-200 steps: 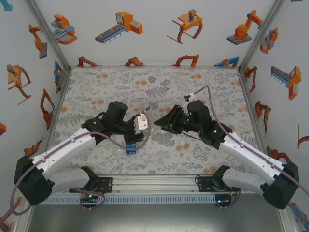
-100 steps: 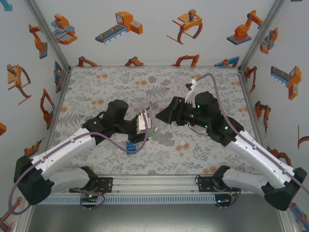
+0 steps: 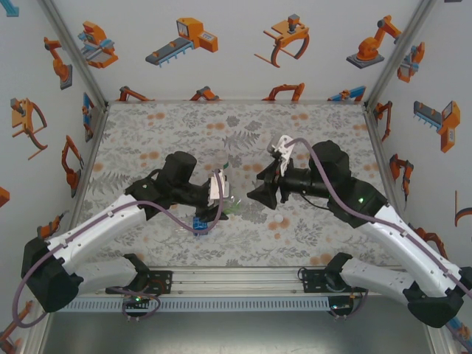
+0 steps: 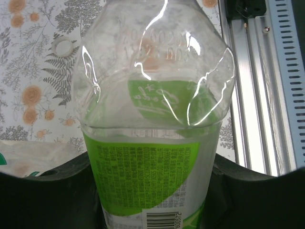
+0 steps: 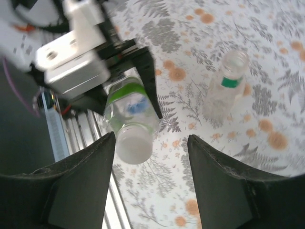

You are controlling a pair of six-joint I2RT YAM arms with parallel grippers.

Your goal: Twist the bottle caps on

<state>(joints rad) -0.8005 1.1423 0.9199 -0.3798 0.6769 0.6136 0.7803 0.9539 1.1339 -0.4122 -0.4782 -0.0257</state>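
So we're at the hand-off bit of capping: the left pincer (image 3: 223, 193) is pinching the green-label bottle (image 4: 152, 143) by its label part and holding it off the surface (image 3: 184, 125), tipped over with its far end toward the right pincer (image 5: 150, 140). That one is spread wide, empty, and lined up just short of that end. The end looks whitish, maybe a cap sitting there, but it's too blurry to call. Next I'd guess it needs to close in square on that end, grip and twist. A loose cap (image 4: 62, 45) lies on the surface, and an open bottle (image 5: 224, 88) stands nearby.
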